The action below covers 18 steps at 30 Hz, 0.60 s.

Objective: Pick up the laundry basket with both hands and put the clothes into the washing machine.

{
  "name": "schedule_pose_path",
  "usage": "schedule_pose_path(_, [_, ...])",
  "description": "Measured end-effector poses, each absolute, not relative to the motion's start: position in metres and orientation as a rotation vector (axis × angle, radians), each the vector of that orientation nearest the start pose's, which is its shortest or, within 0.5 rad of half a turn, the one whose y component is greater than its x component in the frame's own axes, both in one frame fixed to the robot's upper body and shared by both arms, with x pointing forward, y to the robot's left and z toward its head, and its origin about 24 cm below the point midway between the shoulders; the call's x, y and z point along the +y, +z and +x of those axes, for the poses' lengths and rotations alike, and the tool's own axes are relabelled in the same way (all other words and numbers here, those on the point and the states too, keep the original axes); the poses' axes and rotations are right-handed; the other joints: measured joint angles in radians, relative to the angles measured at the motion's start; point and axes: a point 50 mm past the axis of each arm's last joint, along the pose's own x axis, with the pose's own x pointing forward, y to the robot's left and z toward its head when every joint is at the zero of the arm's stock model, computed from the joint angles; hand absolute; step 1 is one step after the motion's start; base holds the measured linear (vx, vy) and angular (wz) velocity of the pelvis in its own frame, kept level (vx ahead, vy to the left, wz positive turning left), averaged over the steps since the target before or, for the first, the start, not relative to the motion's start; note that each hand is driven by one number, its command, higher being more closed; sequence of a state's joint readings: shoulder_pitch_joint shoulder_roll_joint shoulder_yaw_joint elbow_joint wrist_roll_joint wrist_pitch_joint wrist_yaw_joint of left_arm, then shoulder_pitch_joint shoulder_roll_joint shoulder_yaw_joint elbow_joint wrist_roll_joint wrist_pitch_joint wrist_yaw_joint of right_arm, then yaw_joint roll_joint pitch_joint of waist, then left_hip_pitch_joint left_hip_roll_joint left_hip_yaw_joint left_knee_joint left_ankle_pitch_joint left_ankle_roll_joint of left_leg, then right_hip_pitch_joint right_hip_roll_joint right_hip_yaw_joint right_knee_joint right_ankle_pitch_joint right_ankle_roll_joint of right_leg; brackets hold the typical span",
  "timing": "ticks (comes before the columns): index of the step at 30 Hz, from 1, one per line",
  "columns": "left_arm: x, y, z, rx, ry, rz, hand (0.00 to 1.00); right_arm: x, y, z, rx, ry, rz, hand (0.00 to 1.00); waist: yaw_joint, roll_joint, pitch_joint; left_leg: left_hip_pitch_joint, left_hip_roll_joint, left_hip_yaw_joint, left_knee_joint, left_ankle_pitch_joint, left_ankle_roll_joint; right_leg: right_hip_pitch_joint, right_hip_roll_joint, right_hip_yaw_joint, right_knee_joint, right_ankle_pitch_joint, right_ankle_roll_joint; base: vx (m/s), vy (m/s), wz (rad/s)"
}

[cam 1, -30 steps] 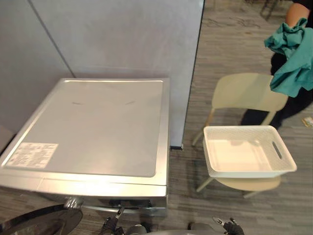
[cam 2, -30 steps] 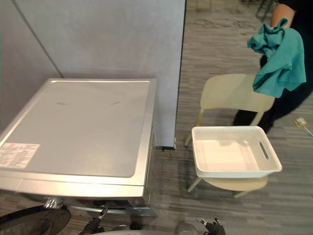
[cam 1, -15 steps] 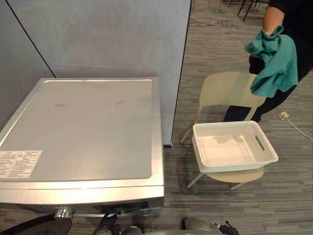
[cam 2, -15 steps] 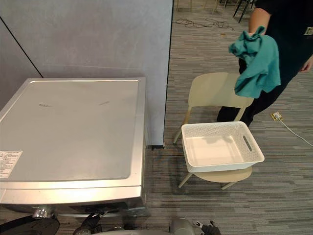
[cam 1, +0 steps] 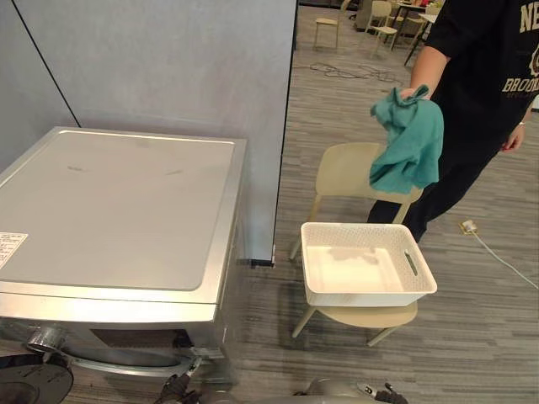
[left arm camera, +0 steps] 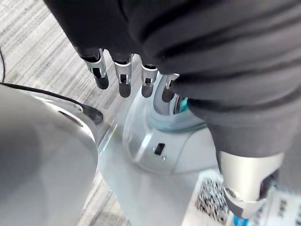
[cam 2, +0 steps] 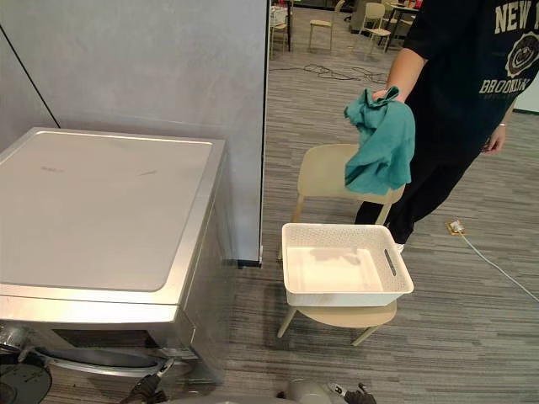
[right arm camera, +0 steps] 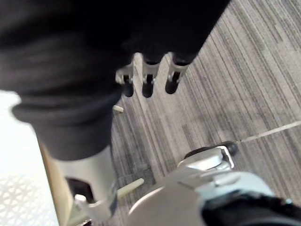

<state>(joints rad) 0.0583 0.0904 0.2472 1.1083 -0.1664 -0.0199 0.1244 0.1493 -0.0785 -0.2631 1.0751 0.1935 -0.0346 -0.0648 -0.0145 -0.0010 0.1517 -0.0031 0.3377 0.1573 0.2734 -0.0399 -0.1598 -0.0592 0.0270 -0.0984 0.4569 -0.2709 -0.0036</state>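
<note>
Both our hands hang with fingers straight and slack, holding nothing: left hand (left arm camera: 123, 70), right hand (right arm camera: 148, 77). Well apart from our fingers, the white laundry basket (cam 1: 370, 296) sits empty on a beige chair (cam 1: 345, 168). A person (cam 1: 480, 84) holds a teal cloth (cam 1: 410, 143) above it. The washing machine (cam 1: 109, 210) stands on our left fingers' side.

The room reads as an office or open test space, not a home laundry. Grey striped carpet flooring (cam 1: 472, 337) covers the ground, and a tall grey fabric partition panel (cam 1: 168, 67) serves as a wall behind a silver box-shaped washing machine (cam 1: 109, 210). A beige plastic chair (cam 1: 345, 168) stands nearby, more pale chairs (cam 1: 327, 23) show far back, and loose dark cables (cam 1: 337, 70) lie on the carpet.
</note>
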Motion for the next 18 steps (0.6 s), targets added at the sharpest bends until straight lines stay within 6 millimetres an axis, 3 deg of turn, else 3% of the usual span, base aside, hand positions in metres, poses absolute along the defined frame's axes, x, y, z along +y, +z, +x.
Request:
schedule_pose_path(1, [0.217,-0.162,0.087,1.114,0.488,-0.138,0.0,-0.22,-0.165,0.056,1.142,-0.51,0.197,0.0,0.0,-0.002,0.0,-0.006,0.004,0.009,0.015,0.001,0.003,0.011,-0.001,-0.012,-0.007,0.006,-0.011,0.07,-0.152,0.6])
schedule_pose_path(2, [0.214,-0.162,0.09,1.104,0.474,-0.15,0.0,-0.222,-0.165,0.055,1.14,-0.519,0.198,0.0,0.0,0.001,0.012,-0.041,0.006,0.025,0.093,-0.03,0.024,0.024,-0.015,-0.038,-0.018,0.011,-0.021,0.05,-0.086,0.43])
schedule_pose_path(3, [0.213,-0.162,0.091,1.1,0.469,-0.154,0.0,-0.223,-0.165,0.055,1.139,-0.52,0.197,0.0,0.002,0.01,0.014,-0.058,-0.004,0.028,0.147,-0.055,0.024,0.029,-0.018,-0.04,-0.022,0.013,-0.026,0.03,-0.021,0.35])
schedule_pose_path(4, [0.211,-0.162,0.091,1.102,0.466,-0.155,0.0,-0.226,-0.164,0.057,1.133,-0.523,0.19,0.0,0.004,0.022,0.017,-0.063,-0.057,0.045,0.23,-0.12,0.025,0.041,-0.035,-0.045,-0.026,0.013,-0.027,0.01,0.02,0.14])
schedule_pose_path(7, [0.211,-0.163,0.086,1.115,0.462,-0.147,0.0,-0.226,-0.163,0.061,1.115,-0.529,0.201,0.0,-0.001,0.023,0.016,-0.035,-0.118,0.038,0.185,-0.168,0.055,0.043,-0.051,-0.056,-0.036,0.016,-0.02,0.0,0.065,0.18])
schedule_pose_path(10, [0.211,-0.163,0.084,1.123,0.458,-0.137,0.0,-0.223,-0.164,0.058,1.126,-0.531,0.213,0.0,0.001,0.009,0.007,0.013,-0.167,0.056,0.051,-0.131,0.064,0.045,-0.069,-0.025,-0.08,0.04,0.013,-0.02,0.074,-0.09])
schedule_pose_path(13, [0.209,-0.164,0.082,1.139,0.451,-0.131,0.0,-0.222,-0.165,0.055,1.132,-0.532,0.213,0.0,-0.002,0.019,-0.004,0.038,-0.185,0.096,-0.052,-0.084,0.075,0.058,-0.068,0.005,-0.196,0.111,0.03,0.01,0.103,-0.3])
schedule_pose_path(15, [0.207,-0.164,0.086,1.139,0.434,-0.124,0.0,-0.221,-0.166,0.049,1.153,-0.533,0.213,0.0,-0.009,0.006,-0.003,0.055,-0.205,0.108,-0.106,-0.053,0.085,0.071,-0.072,0.014,-0.253,0.148,0.036,0.04,0.082,-0.1])
schedule_pose_path(18, [0.207,-0.162,0.095,1.122,0.391,-0.083,0.0,-0.216,-0.166,0.053,1.149,-0.519,0.219,0.0,-0.012,-0.013,-0.001,0.055,-0.215,0.142,-0.118,-0.048,0.09,0.025,-0.084,0.034,-0.205,0.141,0.052,0.02,0.048,-0.26])
